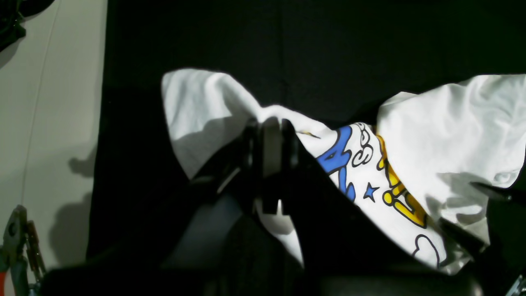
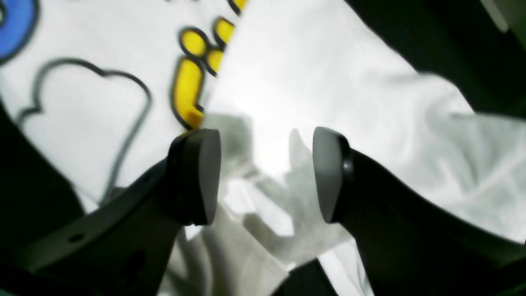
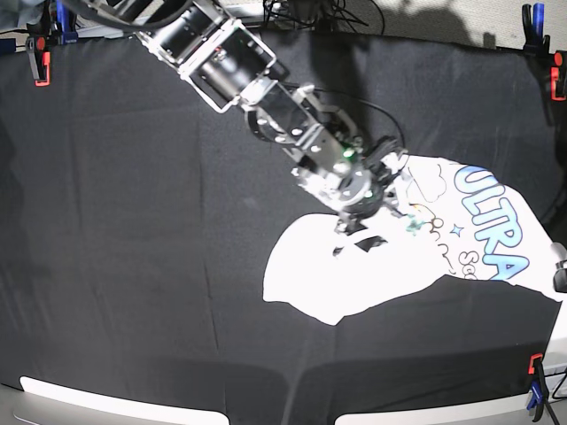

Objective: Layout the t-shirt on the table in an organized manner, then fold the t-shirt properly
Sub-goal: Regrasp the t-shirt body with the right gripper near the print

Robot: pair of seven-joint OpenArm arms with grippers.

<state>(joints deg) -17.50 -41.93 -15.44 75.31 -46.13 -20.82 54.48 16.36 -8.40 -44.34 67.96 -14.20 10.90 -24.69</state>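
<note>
Over at the table's (image 3: 133, 221) right side the t-shirt (image 3: 354, 266) lies half-folded, soft and limp, best pinched at an edge; the right gripper (image 2: 265, 174) hovers spread above it while the left gripper (image 1: 269, 135) pinches a bunched fold.

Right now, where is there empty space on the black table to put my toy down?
The black cloth table is bare on its whole left half, left of the white cartoon-lettered t-shirt, and along the front edge. It is crowded at right, where the right gripper hovers over the shirt.
</note>
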